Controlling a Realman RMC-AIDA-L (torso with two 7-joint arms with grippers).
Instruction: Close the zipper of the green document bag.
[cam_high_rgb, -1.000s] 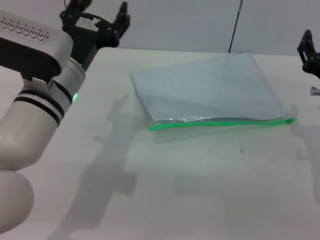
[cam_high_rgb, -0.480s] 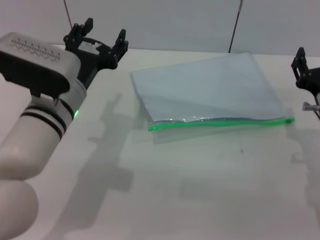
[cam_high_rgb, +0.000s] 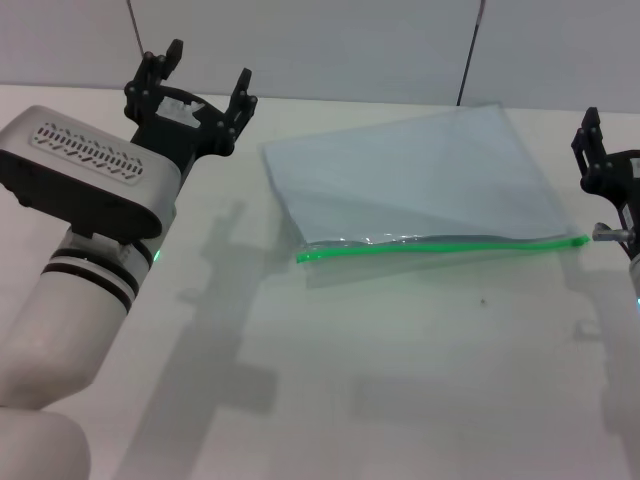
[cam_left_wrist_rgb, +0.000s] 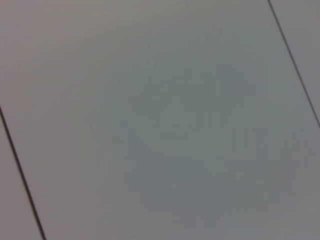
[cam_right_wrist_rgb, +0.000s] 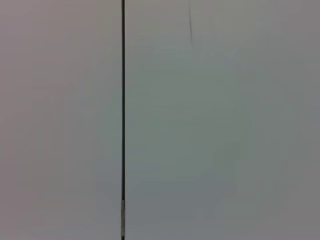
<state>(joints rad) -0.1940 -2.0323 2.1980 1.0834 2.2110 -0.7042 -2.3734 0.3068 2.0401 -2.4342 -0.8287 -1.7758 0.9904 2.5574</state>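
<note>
Head view shows us the green document bag (cam_high_rgb: 415, 180) flat on the table (cam_high_rgb: 400, 380), its zipper (cam_high_rgb: 440, 244) untouched. Our left gripper (cam_high_rgb: 198, 85) hovers spread-fingered beside it; the right gripper (cam_high_rgb: 600, 150) is partly in view at the right edge.

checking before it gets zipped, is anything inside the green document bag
Through the translucent plastic of the green document bag no distinct item shows; a thin sheet could not be ruled out. It lies flat on the white table, zipper along its near edge.

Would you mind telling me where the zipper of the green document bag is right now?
In the head view, the zipper runs along the near edge of the green document bag, mid-table, its right end close to the right gripper.
</note>
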